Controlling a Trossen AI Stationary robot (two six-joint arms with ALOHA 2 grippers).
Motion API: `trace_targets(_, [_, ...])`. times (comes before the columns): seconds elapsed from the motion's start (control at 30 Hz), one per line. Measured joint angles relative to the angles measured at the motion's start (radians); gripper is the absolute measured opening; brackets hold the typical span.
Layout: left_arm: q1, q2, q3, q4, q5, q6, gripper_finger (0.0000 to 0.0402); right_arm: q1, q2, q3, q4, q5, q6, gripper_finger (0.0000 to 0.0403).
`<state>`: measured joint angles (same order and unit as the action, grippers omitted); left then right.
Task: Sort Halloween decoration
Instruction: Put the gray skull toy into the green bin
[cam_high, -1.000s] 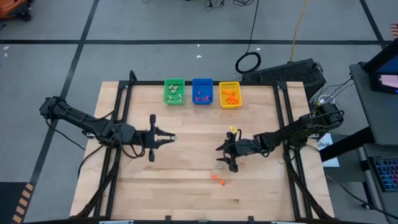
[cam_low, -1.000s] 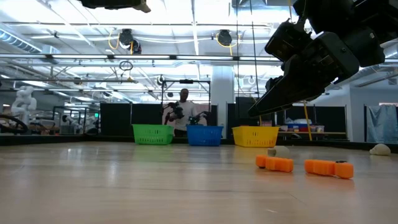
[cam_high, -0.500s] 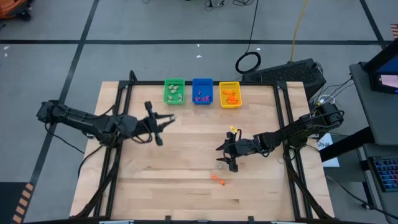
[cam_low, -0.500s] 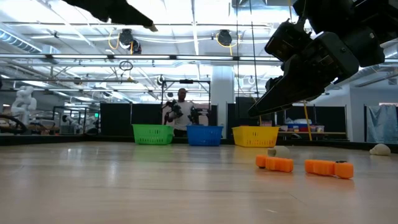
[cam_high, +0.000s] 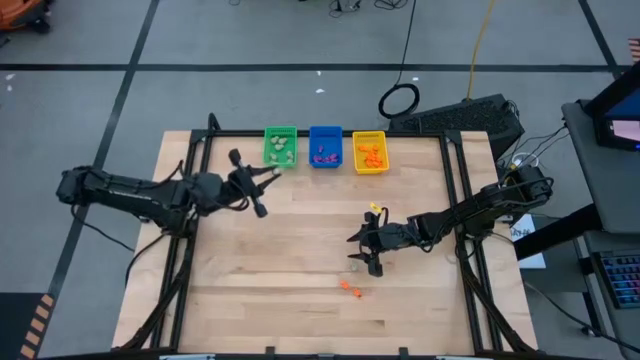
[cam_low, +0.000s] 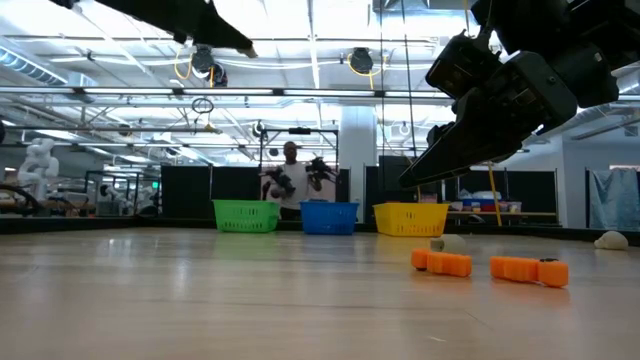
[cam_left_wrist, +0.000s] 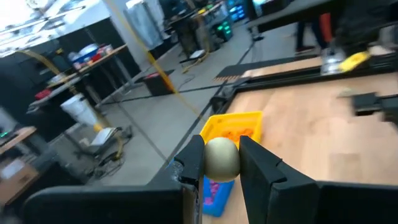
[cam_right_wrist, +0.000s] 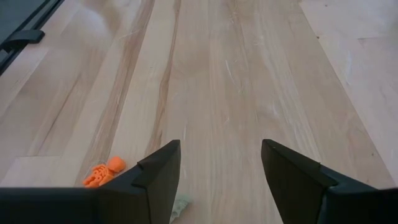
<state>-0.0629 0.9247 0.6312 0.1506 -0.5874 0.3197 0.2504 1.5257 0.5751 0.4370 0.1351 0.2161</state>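
Pinching a pale round trinket (cam_left_wrist: 221, 158) in my left gripper (cam_left_wrist: 222, 163) near the green bin (cam_high: 280, 147); my right gripper (cam_right_wrist: 219, 165) hovers partly open, empty.

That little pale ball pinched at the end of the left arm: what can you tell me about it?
It is a small, round, pale greenish-beige trinket with a smooth, matte, plastic-like surface. The left tool holds it, one dark finger pressed against each side, well above the wooden table. From overhead, the tool is near the green rectangular plastic bin at the table's far edge, which already holds similar pale pieces. Nothing else touches the ball. Finer detail cannot be made out.
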Motion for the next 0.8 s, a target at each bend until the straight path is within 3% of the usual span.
trace_targets(0.4, [0.187, 0.115, 0.000, -0.002, -0.016, -0.109, 0.0061, 0.000, 0.000, 0.000, 0.007, 0.000, 0.007, 0.0210])
trace_targets(0.63, [0.292, 0.192, 0.000, -0.006, -0.016, -0.287, 0.0061, 0.000, 0.000, 0.000, 0.007, 0.000, 0.007, 0.0210])
trace_targets(0.8, [0.353, 0.240, 0.000, -0.010, 0.038, -0.341, 0.0061, 0.000, 0.000, 0.000, 0.007, 0.000, 0.007, 0.0210])
